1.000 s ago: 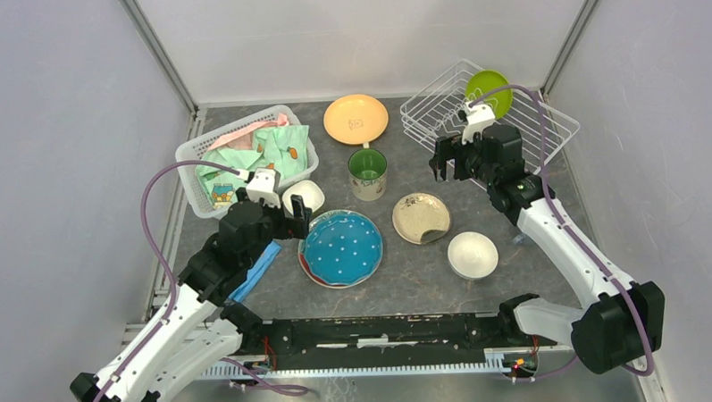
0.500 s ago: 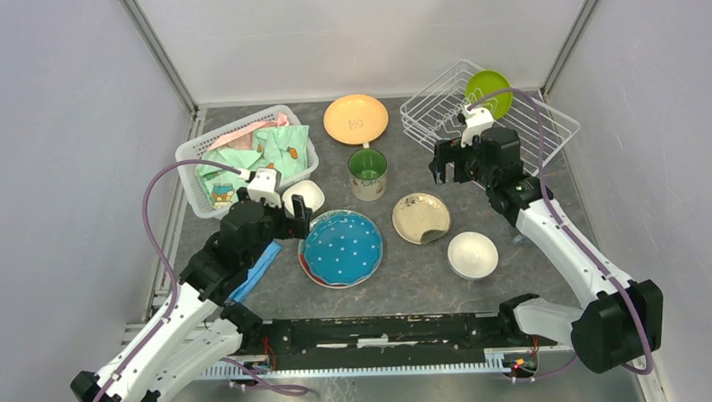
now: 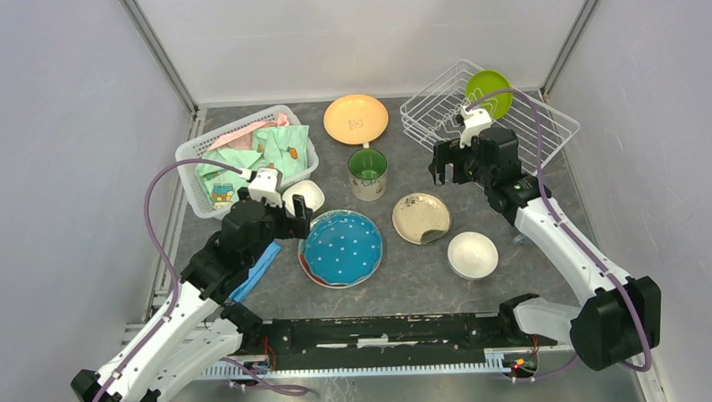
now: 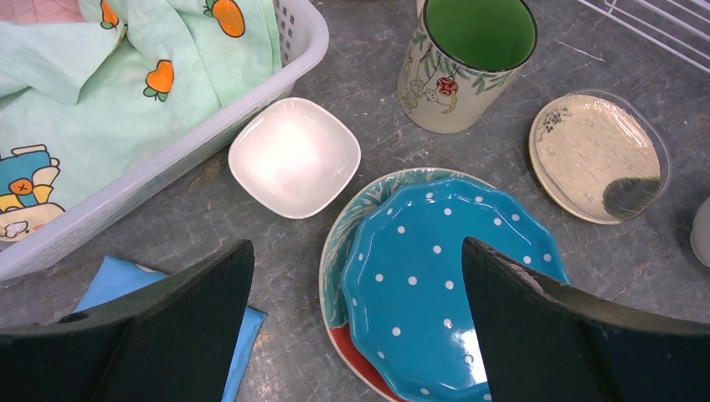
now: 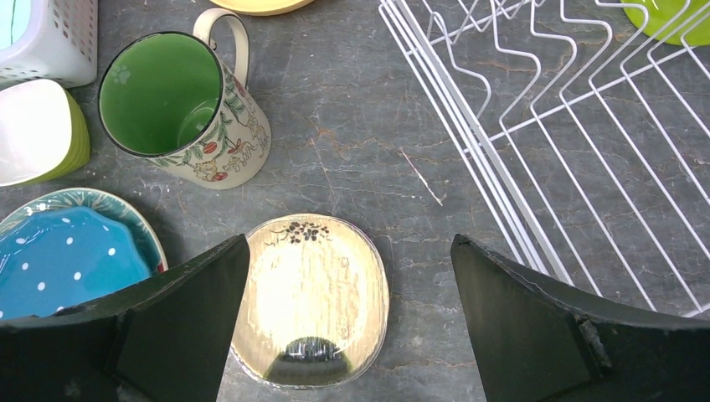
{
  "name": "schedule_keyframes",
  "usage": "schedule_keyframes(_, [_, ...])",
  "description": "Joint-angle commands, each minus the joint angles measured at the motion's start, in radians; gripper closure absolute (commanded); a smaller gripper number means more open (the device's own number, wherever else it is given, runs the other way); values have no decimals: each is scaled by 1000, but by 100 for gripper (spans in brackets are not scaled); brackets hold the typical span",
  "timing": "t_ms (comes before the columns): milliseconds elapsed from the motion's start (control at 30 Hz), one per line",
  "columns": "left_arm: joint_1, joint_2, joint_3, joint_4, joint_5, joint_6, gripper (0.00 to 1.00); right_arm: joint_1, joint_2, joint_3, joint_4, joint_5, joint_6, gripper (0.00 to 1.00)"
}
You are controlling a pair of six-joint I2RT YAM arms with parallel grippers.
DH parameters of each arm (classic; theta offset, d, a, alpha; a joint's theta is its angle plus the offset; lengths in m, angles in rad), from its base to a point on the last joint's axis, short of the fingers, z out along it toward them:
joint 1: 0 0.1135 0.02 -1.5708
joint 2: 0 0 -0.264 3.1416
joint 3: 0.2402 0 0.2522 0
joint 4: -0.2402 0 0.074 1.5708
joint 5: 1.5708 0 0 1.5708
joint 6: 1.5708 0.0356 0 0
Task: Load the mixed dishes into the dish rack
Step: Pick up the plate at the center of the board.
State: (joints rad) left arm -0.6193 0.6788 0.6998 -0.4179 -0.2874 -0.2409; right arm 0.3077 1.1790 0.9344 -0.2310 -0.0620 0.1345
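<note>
grey table point(image 3: 409, 275), lime plate point(image 3: 489, 87) in rack point(image 3: 434, 104)

Lime-green plate point(image 3: 489, 88) stands in the white wire dish rack point(image 3: 434, 104); blue dotted plate point(image 3: 341, 247) and mug point(image 3: 367, 173) sit outside.

No legible writing anywhere; only a small unreadable mark on the orange plate point(image 3: 356, 119)

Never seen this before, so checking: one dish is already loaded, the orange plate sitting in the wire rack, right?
Not orange: the plate sitting in the wire rack is the lime-green plate, as the top view shows. The orange plate lies on the table.
</note>
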Motion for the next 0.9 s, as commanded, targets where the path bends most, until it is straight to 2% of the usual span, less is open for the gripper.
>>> schedule_keyframes(0, [-2,-8,19,15,-15,14,0,6,-7,9,46,-11,16,2])
schedule_keyframes(867, [-2,-2,20,16,-8,13,0,6,6,41,38,-33,28,2])
